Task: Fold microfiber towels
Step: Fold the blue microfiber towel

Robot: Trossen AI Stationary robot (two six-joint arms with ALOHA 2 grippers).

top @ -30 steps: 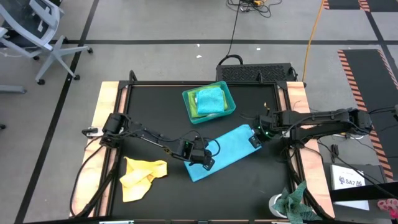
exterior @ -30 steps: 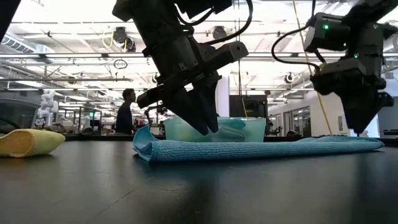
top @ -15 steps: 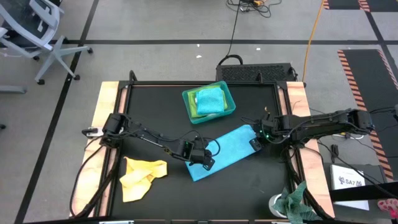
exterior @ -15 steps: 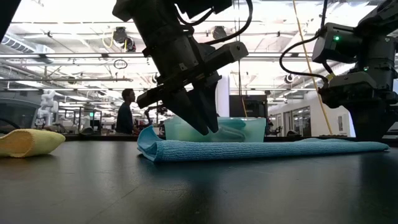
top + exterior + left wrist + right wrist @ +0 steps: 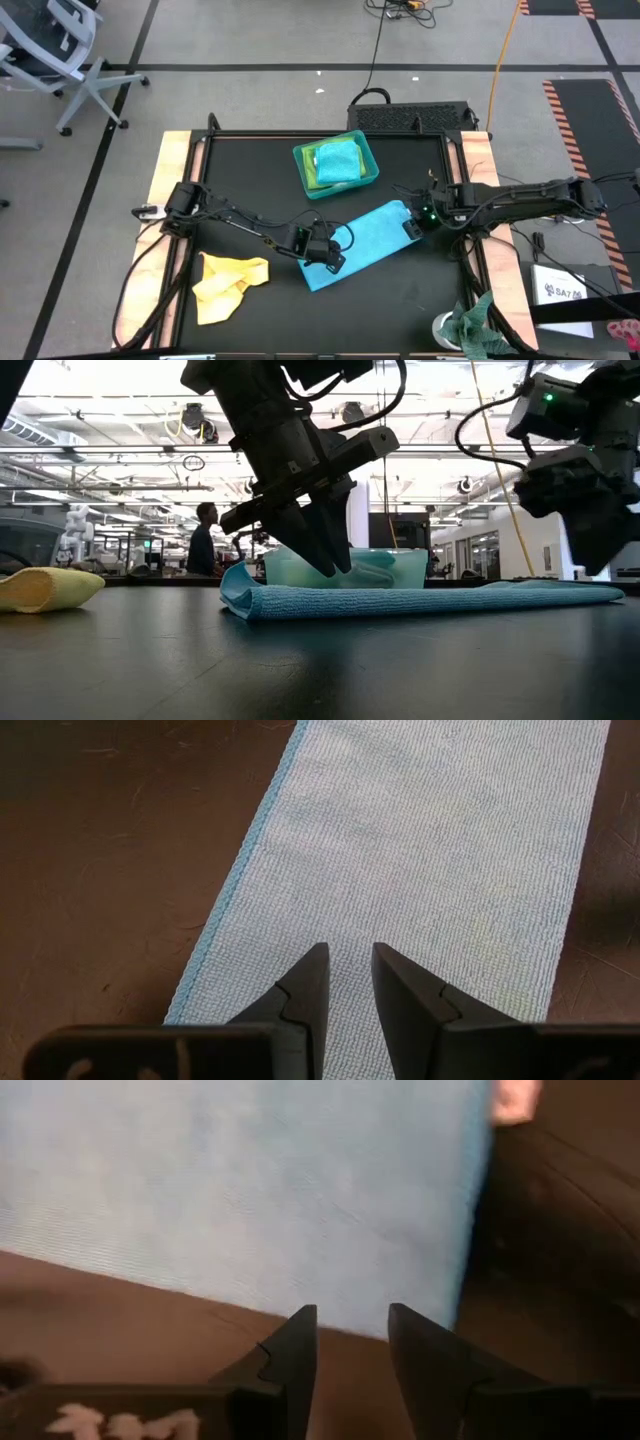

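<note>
A light blue microfiber towel, folded into a long strip, lies flat and slantwise at the table's middle; its near-left end curls up a little. My left gripper points steeply down over that end, open by a narrow gap, its tips just above the cloth. My right gripper is open with nothing between its fingers. It stands by the strip's far-right end, over bare table just off the towel's edge. A crumpled yellow towel lies at the near left.
A teal tray at the far middle holds a lime green and a turquoise folded towel. A mottled green-and-white rag hangs at the near right corner. Wooden borders run along the table's left and right sides.
My right gripper has drawn back a little toward the table's right edge, off the towel's far-right end, rolling its wrist. Its fingers keep the same gap. The towel stays flat on the table.
</note>
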